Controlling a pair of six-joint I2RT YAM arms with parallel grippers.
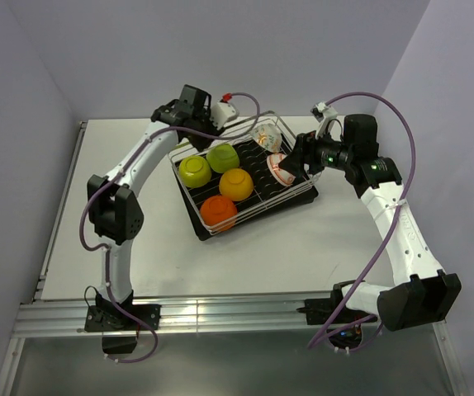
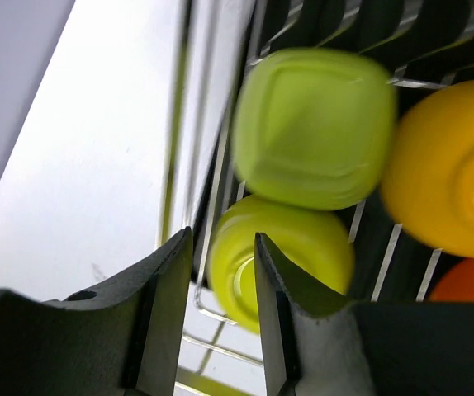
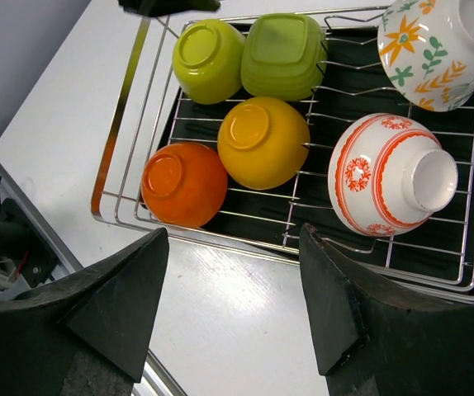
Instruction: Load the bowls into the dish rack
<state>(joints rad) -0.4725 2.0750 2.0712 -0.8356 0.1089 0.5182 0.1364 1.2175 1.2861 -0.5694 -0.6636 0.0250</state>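
a lab test cell: bare lilac walls [image 1: 220, 41], white table [image 1: 253, 256], aluminium mounting rail [image 1: 220, 313].

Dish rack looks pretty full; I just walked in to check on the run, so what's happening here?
All six bowls sit upside down in the dish rack: lime bowl, green squarish bowl, yellow bowl, orange bowl, red-and-white patterned bowl and leaf-print bowl. Neither arm holds anything. The left gripper is partly open at the rack's corner beside the lime bowl, and the right gripper is open at the rack's right side. Loading looks done.
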